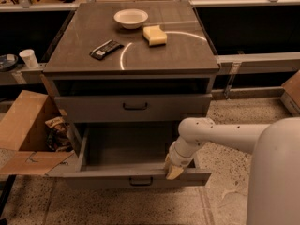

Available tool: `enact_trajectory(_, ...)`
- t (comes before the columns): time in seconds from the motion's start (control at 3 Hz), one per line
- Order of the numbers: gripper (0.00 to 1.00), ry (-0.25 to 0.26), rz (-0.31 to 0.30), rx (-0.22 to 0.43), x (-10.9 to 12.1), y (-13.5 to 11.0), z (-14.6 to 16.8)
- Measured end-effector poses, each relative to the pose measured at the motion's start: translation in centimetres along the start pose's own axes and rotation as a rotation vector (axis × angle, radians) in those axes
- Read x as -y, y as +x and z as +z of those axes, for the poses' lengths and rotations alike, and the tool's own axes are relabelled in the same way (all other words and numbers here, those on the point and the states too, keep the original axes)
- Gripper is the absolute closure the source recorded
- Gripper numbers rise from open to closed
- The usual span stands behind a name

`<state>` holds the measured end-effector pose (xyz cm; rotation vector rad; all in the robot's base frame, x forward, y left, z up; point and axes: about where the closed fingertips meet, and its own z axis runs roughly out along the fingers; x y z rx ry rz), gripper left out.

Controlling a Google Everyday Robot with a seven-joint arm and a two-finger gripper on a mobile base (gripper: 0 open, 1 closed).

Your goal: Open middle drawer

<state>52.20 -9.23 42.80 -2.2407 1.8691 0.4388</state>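
**Grey cabinet, middle drawer drawn out: holdings at this moment**

1. Robot body [276, 172], white, near right. It stands off to the side of the cabinet, probably so the path in front of the drawers is left free.
2. Cabinet [178, 55], grey, centre. A dark recess runs under its top.
3. Middle drawer [93, 177], lower centre. It stands well out from the cabinet toward the near side, with its bare floor exposed. By that showing the task looks largely done. Whatever lies beneath it is hidden.
4. Arm [220, 132], white. It reaches leftward from the body and bends down to the drawer's front.
5. Upper drawer [93, 108], closed, with a black handle at its centre. It sits directly above the open one and is not touched.
6. Cardboard box [23, 125], left, flaps open. One flap lies just beside the open drawer's left front corner and could be brushed if the drawer comes further.
7. Bowl [131, 18], sponge [154, 35] and a flat black item [106, 49], all on the top, away from the work.
8. Paper cup [29, 58], on the far left ledge.
9. Gripper [174, 171], set on the open drawer's front rim, right of the small black handle [140, 181] rather than on it. The rim likely serves as the pulling edge. How far the gripper is open, and whether it clasps the rim, cannot be told.
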Motion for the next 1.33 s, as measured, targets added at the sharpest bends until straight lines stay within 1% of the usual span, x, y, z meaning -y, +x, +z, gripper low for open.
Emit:
enact_trajectory(0.33, 0.54, 0.000, 0.000, 0.000, 0.0, 0.0, 0.0)
enact_trajectory(1.0, 0.08, 0.000, 0.000, 0.000, 0.0, 0.0, 0.0)
enact_trajectory(1.33, 0.00, 0.069, -0.063, 0.017, 0.2, -0.8, -3.8)
